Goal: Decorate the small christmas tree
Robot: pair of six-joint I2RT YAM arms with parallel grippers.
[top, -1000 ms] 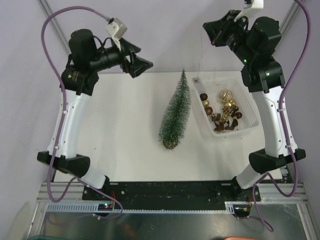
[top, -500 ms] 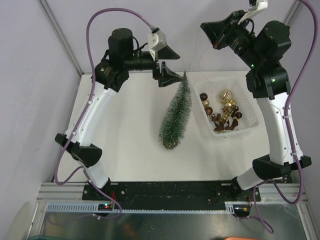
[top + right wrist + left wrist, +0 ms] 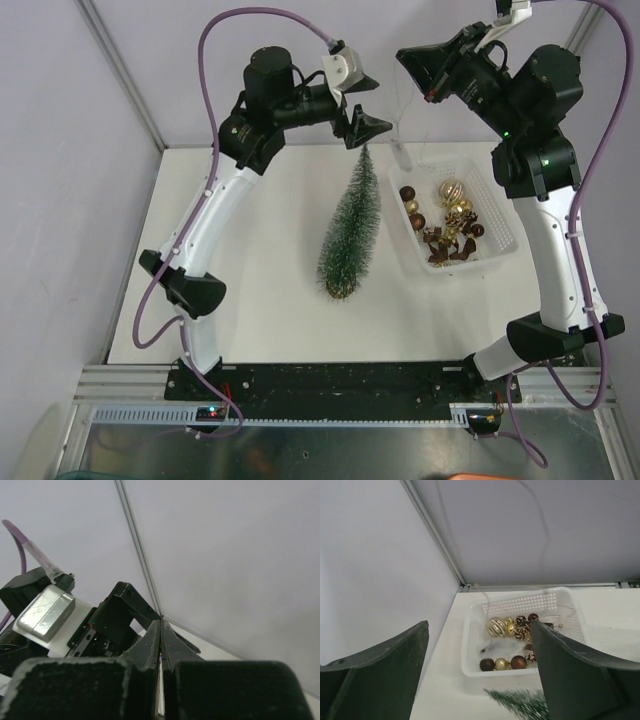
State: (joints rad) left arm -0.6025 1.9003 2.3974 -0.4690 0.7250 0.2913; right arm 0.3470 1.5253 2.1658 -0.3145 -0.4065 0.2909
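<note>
Left hand released over the tree tip, right hand clenched on a thread

The tree (image 3: pixel 350 225) stands upright near the middle of the counter (image 3: pixel 250 250), its brown base toward the near edge, just left of the white basket (image 3: pixel 402 238) of brown and gold baubles (image 3: pixel 445 215). The left hand (image 3: pixel 376 105) hovers just above the tree's tip with its jaws wide apart and nothing between them. In the wrist view its fingers (image 3: pixel 385 680) frame the basket. The right hand (image 3: pixel 408 60) is raised high above the basket's far left corner, pinched tight on a thin thread (image 3: pixel 400 115) that hangs down toward the basket.
</note>
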